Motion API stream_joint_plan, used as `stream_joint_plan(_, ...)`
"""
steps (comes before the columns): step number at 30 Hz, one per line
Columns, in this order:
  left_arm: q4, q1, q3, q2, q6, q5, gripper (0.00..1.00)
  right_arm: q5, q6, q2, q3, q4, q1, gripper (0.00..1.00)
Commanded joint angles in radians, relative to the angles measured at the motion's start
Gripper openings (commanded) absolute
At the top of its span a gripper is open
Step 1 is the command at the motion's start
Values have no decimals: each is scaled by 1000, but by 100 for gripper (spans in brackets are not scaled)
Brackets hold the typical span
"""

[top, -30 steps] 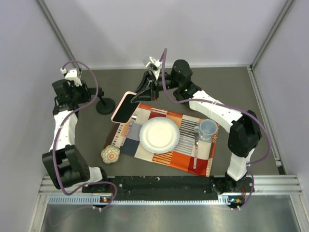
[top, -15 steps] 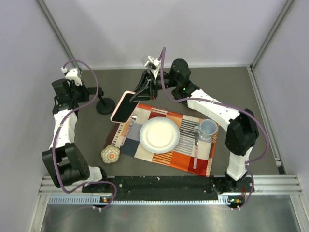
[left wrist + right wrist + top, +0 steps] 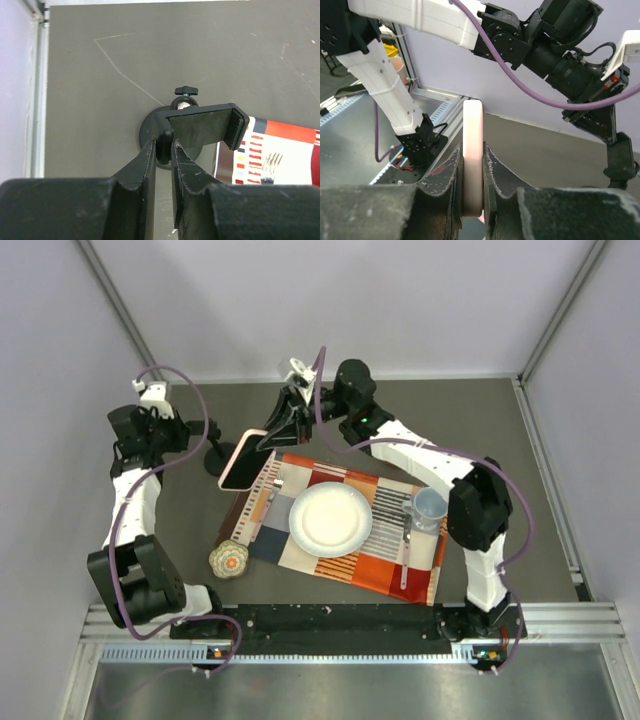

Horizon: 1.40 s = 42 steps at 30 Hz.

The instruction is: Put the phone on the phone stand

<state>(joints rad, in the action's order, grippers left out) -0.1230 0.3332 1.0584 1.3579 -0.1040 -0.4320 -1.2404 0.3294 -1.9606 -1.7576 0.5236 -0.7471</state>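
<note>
phone (image 3: 243, 460) in right end effector (image 3: 273, 432)

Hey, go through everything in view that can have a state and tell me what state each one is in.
Phone: raised and tilted, clamped between the right fingers.
Stand: upright, left fingers shut on one end of its clamp.
Plate: empty, on the mat.
Mug: upright, on the mat.
</note>
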Motion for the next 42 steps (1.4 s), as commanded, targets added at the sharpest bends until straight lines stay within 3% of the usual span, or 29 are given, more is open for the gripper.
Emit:
stream_joint_plan(1,86,-2,-24,-49,-19,-168,0,-69,-183,-76,-158,-43,-37,0)
stream_joint_plan(8,53,-2,-67,-100,-109,-174,0,-76,-245,-289,-411,-66,-72,0)
stream_joint_plan(15,-21,-2,-64,-155,-184,-188,0,47,-395,-366,-559,-282,-112,0)
stream_joint_plan(19,-53,-2,-37,-132,-186,-227,0,108,-710,-359,-591,-546,-138,0)
stream_joint_plan(22,-52,-6,-44,-160,-209,-244,0,116,-821,-353,-579,-599,-147,0)
stream_joint_plan(31,-43,-39,-101,-226,-308,-248,0,68,-986,-350,-579,-668,-147,0)
stream_joint_plan(38,-63,-60,-110,-246,-349,-243,0,16,-987,-374,-598,-643,-118,0)
stream_joint_plan(42,-78,-82,-117,-258,-375,-246,0,-27,-917,-422,-655,-538,-94,0)
